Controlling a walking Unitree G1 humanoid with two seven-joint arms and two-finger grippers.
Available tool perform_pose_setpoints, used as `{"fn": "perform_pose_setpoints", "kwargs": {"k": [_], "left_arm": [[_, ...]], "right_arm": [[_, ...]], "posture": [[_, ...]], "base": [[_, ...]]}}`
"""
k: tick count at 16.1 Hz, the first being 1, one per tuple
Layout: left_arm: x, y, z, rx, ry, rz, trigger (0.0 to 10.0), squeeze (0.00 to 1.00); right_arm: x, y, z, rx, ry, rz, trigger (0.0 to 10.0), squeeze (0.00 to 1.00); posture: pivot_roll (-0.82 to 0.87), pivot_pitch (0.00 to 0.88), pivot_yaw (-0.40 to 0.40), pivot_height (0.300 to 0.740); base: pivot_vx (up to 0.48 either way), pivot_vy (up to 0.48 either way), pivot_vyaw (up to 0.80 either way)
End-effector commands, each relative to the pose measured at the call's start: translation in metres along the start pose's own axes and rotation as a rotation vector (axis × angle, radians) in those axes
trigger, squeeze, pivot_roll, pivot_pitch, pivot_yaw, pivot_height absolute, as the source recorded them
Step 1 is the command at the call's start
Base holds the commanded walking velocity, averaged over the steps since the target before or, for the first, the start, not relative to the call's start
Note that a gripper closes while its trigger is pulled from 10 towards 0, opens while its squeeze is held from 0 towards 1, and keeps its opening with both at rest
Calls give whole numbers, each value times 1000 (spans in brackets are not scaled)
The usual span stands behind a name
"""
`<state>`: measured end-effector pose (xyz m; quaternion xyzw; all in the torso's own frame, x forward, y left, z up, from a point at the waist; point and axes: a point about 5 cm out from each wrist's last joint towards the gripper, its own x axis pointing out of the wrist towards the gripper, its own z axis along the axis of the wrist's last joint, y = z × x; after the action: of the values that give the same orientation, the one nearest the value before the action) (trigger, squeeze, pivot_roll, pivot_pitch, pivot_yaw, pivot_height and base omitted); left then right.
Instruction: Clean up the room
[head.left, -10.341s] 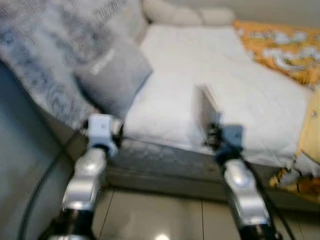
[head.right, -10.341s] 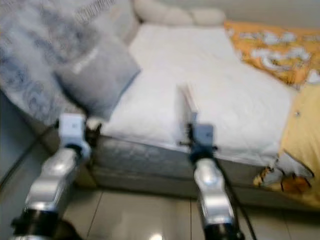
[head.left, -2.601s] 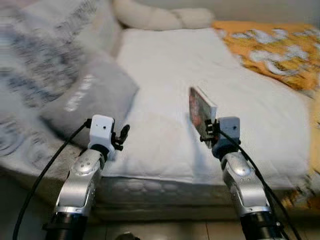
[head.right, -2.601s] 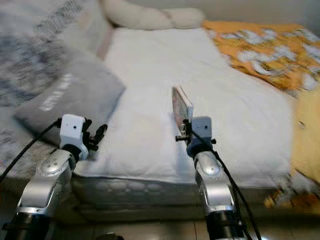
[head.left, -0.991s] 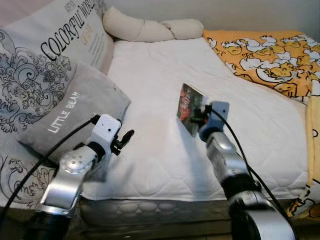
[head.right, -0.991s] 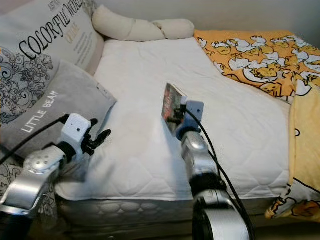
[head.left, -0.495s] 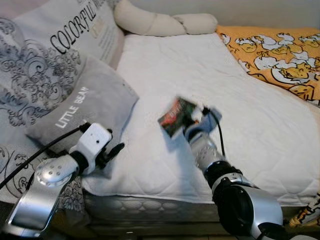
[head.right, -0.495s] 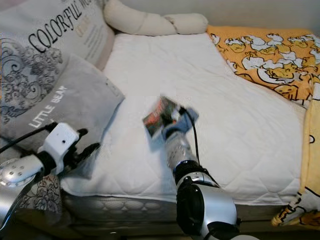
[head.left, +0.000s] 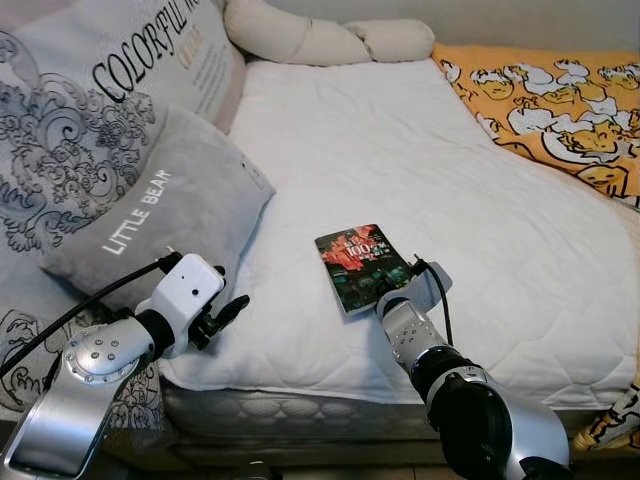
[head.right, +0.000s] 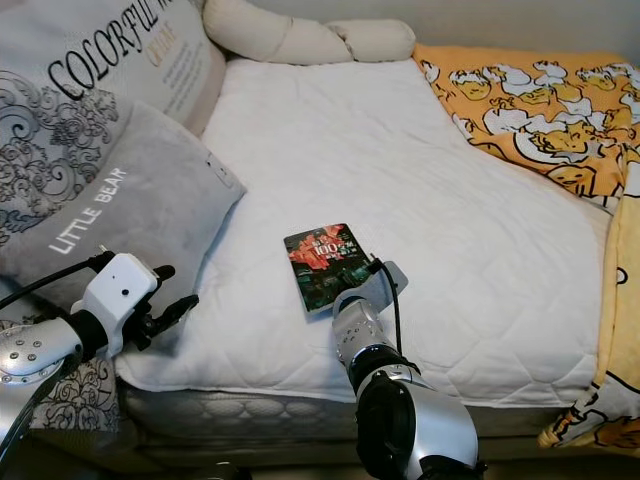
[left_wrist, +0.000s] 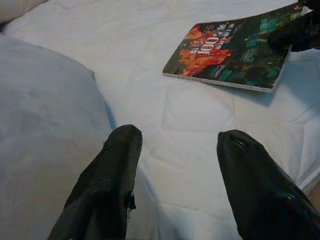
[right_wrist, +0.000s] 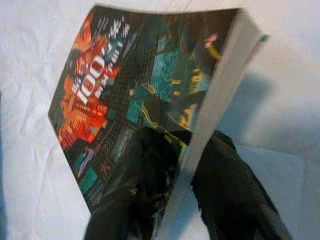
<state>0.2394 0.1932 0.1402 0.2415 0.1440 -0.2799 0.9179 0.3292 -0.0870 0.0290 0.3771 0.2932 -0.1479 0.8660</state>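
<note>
A book (head.left: 358, 264) with a dark green and red cover is held face up just over the white mattress (head.left: 420, 150), near its front edge. My right gripper (head.left: 390, 288) is shut on the book's near edge, one finger on the cover and one under it, as the right wrist view shows (right_wrist: 172, 165). My left gripper (head.left: 232, 310) hovers open over the mattress's front left corner, beside the grey "LITTLE BEAR" pillow (head.left: 160, 215). In the left wrist view its two fingers (left_wrist: 112, 180) stand apart with nothing between them, and the book (left_wrist: 232, 52) lies beyond.
A large patterned pillow (head.left: 90, 110) leans at the left. A cream bolster (head.left: 320, 40) lies along the head of the bed. An orange duck-print blanket (head.left: 560, 110) covers the right side. The mattress's front edge (head.left: 300, 410) runs below my arms.
My right gripper has lowered the book from a raised, tilted pose until it is just over the mattress, its held edge still raised. The left arm has also moved and turned.
</note>
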Motion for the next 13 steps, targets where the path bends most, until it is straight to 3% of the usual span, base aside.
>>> {"fn": "perform_pose_setpoints", "kwargs": {"k": [1, 5, 8, 9, 10, 12, 13], "left_arm": [[-1, -3, 1, 4, 0, -4, 10000, 0], [5, -13, -2, 17, 8, -73, 10000, 0], [11, -18, -1, 9, -10, -93, 10000, 0], [15, -21, 1, 6, -21, -106, 10000, 0], [21, -26, 3, -5, -36, -125, 10000, 0], [26, -32, 5, -26, -52, -137, 10000, 0], [29, -33, 4, -43, -53, -137, 10000, 0]], "right_arm": [[-9, 20, -37, -40, 93, 74, 10000, 1000], [-16, 34, -58, -429, 209, 337, 10000, 1000], [-14, 23, -59, -466, 273, 338, 10000, 1000], [-13, 14, -57, -511, 287, 353, 10000, 1000], [-9, -2, -45, -503, 277, 343, 10000, 1000], [-6, -15, -35, -487, 259, 351, 10000, 1000], [-6, -23, -32, -543, 271, 371, 10000, 1000]], "posture": [[218, 48, -11, 740], [191, 15, -18, 740], [174, 0, -16, 740], [154, 0, -13, 740], [129, 0, -7, 740], [109, 0, -2, 740], [95, 0, 3, 740]], "base": [[0, 0, 0], [0, 0, 0], [0, 0, 0], [0, 0, 0], [0, 0, 0], [0, 0, 0], [0, 0, 0]]}}
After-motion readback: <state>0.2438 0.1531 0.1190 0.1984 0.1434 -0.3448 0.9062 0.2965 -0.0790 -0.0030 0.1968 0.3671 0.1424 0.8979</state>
